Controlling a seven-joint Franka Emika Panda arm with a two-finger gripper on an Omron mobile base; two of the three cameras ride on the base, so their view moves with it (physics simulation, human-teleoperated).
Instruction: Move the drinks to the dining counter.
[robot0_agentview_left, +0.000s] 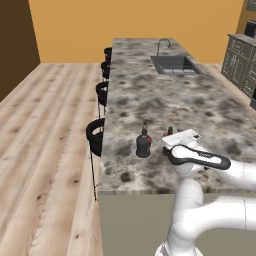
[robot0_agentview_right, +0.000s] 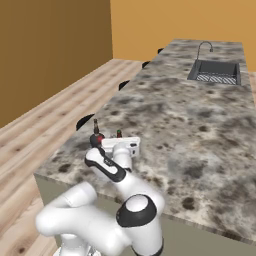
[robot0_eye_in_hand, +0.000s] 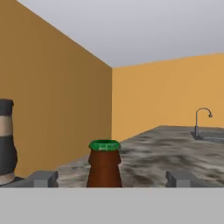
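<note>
In the left base view, you are looking at the squat black bottle (robot0_agentview_left: 143, 143) standing upright on the dining counter (robot0_agentview_left: 165, 95), near its front edge on the stool side. The gripper (robot0_agentview_left: 172, 138) is hanging just beside it on the side away from the stools, with the second small bottle (robot0_agentview_left: 170, 131) peeking out behind the hand.

In the right base view, both drinks are sitting near the same front corner, the black bottle (robot0_agentview_right: 95, 134) just beside the gripper (robot0_agentview_right: 117, 140) and the second bottle (robot0_agentview_right: 119, 133) at the hand.

In the hand view, the jaws are standing wide open around a brown bottle with a green cap (robot0_eye_in_hand: 104, 162), touching neither side. Judging from this, both drinks are delivered; pull straight back, keeping the fingertips (robot0_eye_in_hand: 43, 178) clear so you are not tipping either one.
</note>
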